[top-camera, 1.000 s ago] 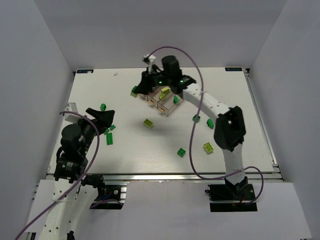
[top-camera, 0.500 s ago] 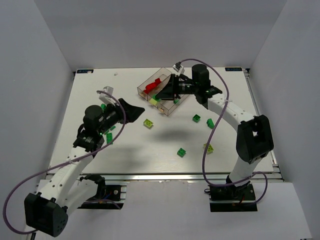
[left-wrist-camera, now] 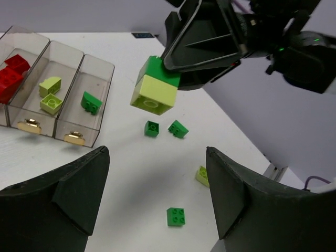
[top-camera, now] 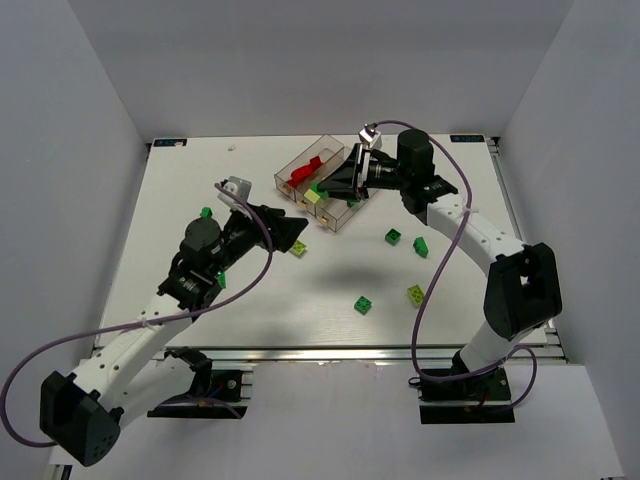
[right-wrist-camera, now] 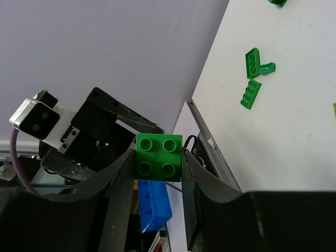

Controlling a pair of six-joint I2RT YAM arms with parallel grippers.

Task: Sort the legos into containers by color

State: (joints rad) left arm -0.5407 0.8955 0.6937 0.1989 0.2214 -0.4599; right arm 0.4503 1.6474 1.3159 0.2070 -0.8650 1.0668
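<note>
The containers (top-camera: 330, 218) stand at the back middle; the left wrist view shows red, pale yellow-green and dark green legos in three separate compartments (left-wrist-camera: 100, 65). My right gripper (top-camera: 335, 185) hovers at the containers' right side, shut on a dark green lego (right-wrist-camera: 159, 156) that sits on a pale yellow-green one (left-wrist-camera: 155, 97). My left gripper (top-camera: 292, 234) is open and empty, held above the table over a loose pale lego (top-camera: 297, 247). Loose green legos (top-camera: 363, 305) (top-camera: 395, 236) (top-camera: 421, 246) and a pale one (top-camera: 415, 294) lie to the right.
More green legos lie at the left: one small one (top-camera: 205, 212) and flat ones under my left arm (right-wrist-camera: 254, 63). White walls enclose the table on three sides. The metal rail (top-camera: 330, 350) runs along the near edge.
My left arm has swung from the left side toward the table's middle. My right gripper has drawn back from the containers' far left end to their right side.
</note>
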